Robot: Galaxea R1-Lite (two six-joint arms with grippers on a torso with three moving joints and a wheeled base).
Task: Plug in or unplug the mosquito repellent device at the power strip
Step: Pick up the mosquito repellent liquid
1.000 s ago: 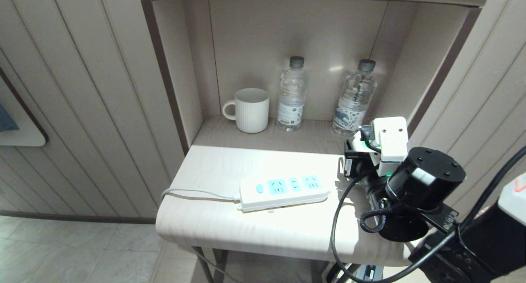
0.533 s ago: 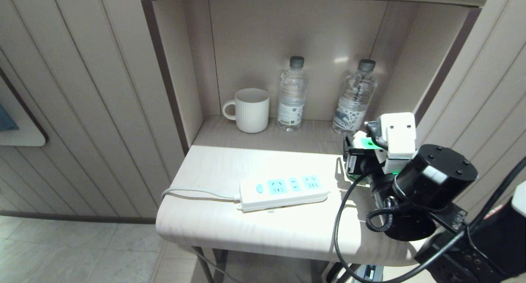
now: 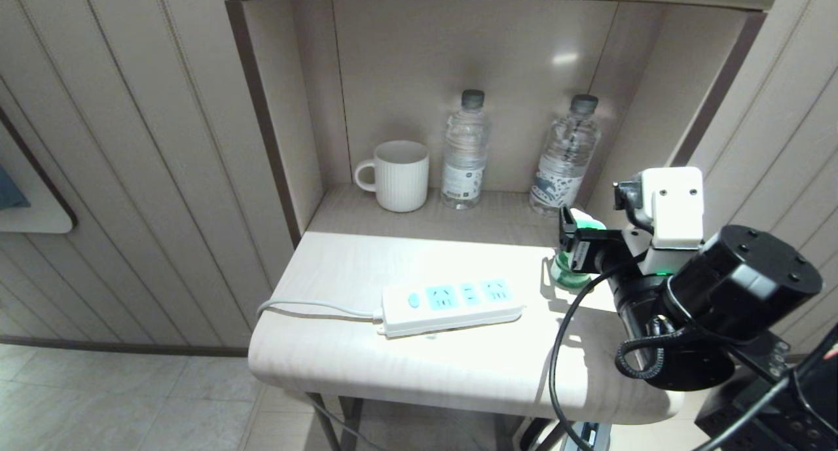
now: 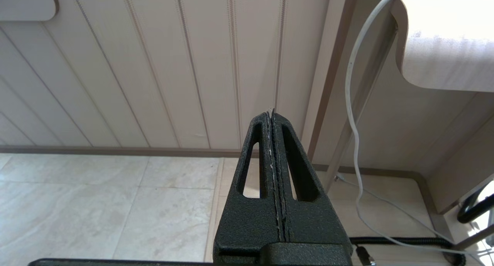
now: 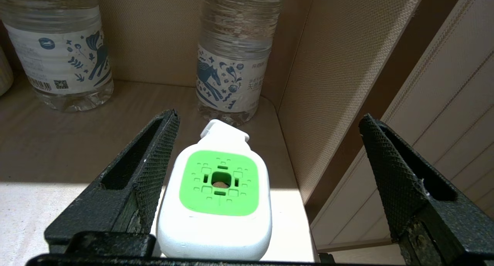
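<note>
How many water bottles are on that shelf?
2. One bottle stands at the back just right of the mug; the other bottle stands in the back right corner. None seems hidden.

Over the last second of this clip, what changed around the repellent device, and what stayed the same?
The right tool opened and moved slightly up and to the right in the head view, letting go of the mosquito repellent device, which now stands free on the table, its green bottle uncovered. The power strip, its sockets vacant, the mug and both water bottles did not move. The left tool is shut, hanging beside the table.
</note>
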